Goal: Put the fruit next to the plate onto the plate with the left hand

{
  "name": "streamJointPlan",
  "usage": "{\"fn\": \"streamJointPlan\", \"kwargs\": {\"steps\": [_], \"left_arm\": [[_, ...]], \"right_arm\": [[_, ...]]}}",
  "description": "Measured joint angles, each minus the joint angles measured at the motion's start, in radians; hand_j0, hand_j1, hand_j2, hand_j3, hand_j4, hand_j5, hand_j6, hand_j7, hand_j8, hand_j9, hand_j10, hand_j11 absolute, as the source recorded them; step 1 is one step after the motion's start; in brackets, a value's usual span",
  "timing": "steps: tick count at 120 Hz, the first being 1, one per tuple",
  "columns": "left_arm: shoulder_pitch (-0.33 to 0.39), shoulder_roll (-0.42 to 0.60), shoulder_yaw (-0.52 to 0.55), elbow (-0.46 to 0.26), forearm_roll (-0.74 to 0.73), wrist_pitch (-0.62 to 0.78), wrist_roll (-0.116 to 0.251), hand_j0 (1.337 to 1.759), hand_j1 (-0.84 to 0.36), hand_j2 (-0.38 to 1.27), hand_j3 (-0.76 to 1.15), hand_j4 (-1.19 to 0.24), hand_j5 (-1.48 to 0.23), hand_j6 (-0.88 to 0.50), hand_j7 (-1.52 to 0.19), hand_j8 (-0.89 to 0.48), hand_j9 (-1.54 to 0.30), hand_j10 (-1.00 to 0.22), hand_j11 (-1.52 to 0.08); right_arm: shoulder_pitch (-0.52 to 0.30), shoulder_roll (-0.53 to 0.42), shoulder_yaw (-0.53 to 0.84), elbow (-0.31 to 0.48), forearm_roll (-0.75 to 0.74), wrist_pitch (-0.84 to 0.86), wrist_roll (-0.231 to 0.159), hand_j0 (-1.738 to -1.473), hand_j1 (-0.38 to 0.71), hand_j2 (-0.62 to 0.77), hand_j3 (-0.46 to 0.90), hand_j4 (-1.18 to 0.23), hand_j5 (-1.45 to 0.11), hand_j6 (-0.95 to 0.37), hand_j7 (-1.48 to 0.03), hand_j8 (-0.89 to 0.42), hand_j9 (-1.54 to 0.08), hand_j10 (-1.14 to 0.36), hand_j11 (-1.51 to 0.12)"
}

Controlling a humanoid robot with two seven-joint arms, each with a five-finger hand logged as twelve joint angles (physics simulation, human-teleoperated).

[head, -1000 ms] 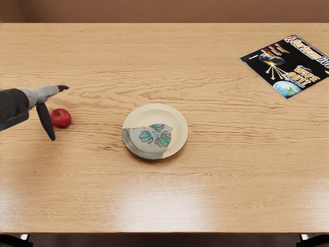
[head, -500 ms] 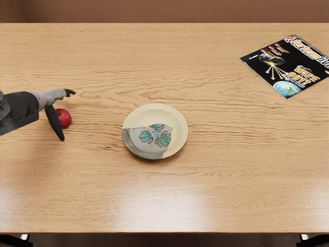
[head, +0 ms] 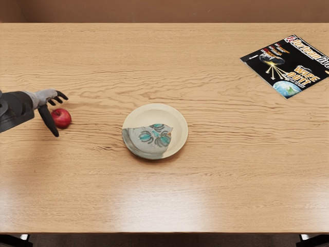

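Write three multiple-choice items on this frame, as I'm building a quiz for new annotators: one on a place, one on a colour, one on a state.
1. Where is the apple relative to the plate?
A) on it
B) left of it, on the table
C) right of it

2. What colour is the apple?
A) red
B) green
C) yellow

3. How is the left hand posed?
A) closed around the apple
B) lying flat on the plate
C) fingers spread beside the apple, holding nothing

Answers:
1 B, as bare wood separates apple and plate.
2 A, as its skin is plainly red.
3 C, as the fingers are splayed and not wrapped round the fruit.
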Motion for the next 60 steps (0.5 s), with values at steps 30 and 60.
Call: {"fn": "streamJointPlan", "kwargs": {"steps": [30, 60], "left_arm": [[0.001, -0.002, 0.001, 0.001, 0.001, 0.0, 0.0, 1.658, 0.0, 0.06, 0.0, -0.29, -0.38, -0.3, -0.38, -0.3, -0.38, -0.29, -0.38], [0.008, -0.022, 0.0, 0.007, 0.002, 0.004, -0.001, 1.658, -0.12, 0.08, 0.0, -0.4, -0.5, -0.34, -0.46, -0.27, -0.52, -0.39, -0.49]], "right_arm": [[0.0, 0.0, 0.0, 0.0, 0.0, -0.001, 0.0, -1.658, -0.35, 0.0, 0.0, 0.0, 0.0, 0.0, 0.0, 0.0, 0.0, 0.0, 0.0], [0.0, 0.0, 0.0, -0.001, 0.0, -0.004, 0.0, -1.658, -0.35, 0.0, 0.0, 0.0, 0.0, 0.0, 0.0, 0.0, 0.0, 0.0, 0.0]]}}
